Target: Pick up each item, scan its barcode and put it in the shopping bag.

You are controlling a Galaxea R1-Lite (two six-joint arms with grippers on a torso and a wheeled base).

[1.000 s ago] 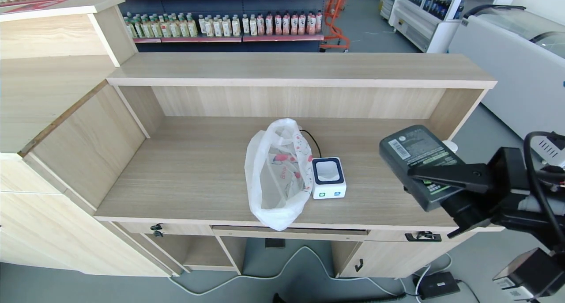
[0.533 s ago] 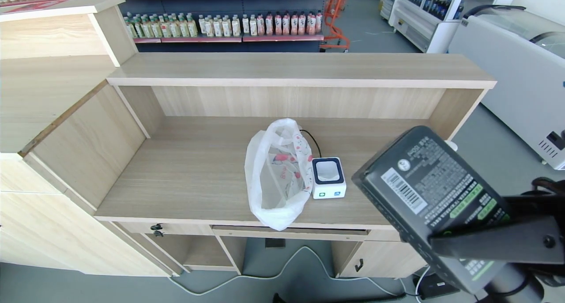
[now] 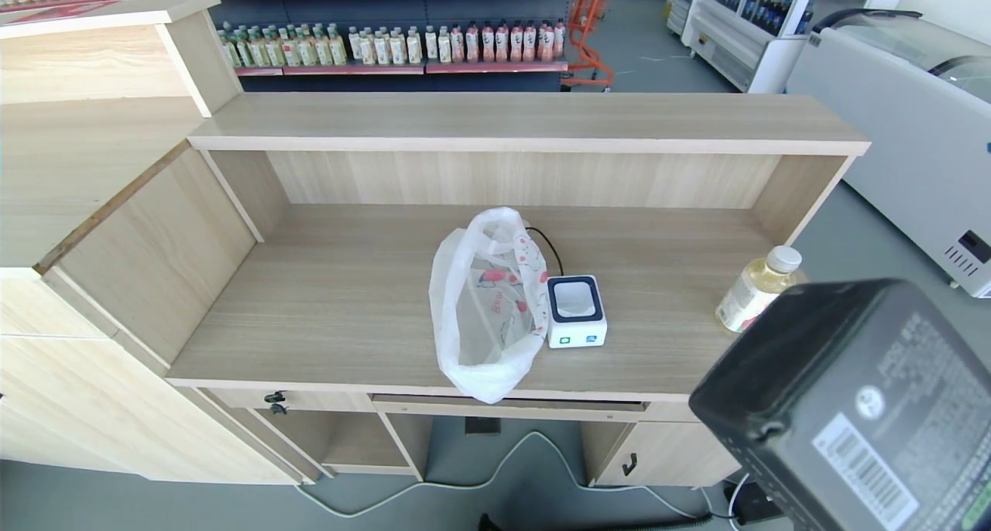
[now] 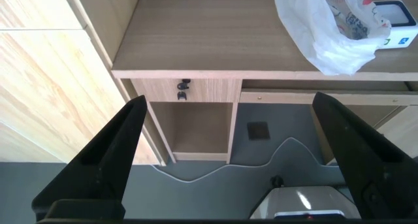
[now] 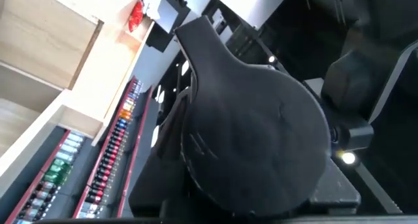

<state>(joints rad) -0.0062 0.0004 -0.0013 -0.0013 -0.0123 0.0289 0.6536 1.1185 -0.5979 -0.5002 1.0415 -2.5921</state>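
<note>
A black package (image 3: 859, 407) with a white barcode label hangs in the air close to the head camera, off the counter's right front corner. My right gripper (image 5: 261, 139) is shut on it, and the dark package (image 5: 255, 126) sits between its fingers in the right wrist view. The white shopping bag (image 3: 484, 306) lies open on the counter, with the small white scanner (image 3: 577, 312) touching its right side. A pale yellow bottle (image 3: 757, 289) with a white cap stands at the counter's right end. My left gripper (image 4: 230, 106) is open and holds nothing, above the counter top's height, in front of the counter's left part.
The wooden counter (image 3: 341, 314) has a raised back wall and side walls. Below its front edge are drawers and open compartments (image 4: 196, 129). A cable runs from the scanner to the back. Shelves of bottles and freezers stand behind.
The black package has swung down and right, closer to the head camera. The bottle it hid now shows, and the right arm has left the head view.
</note>
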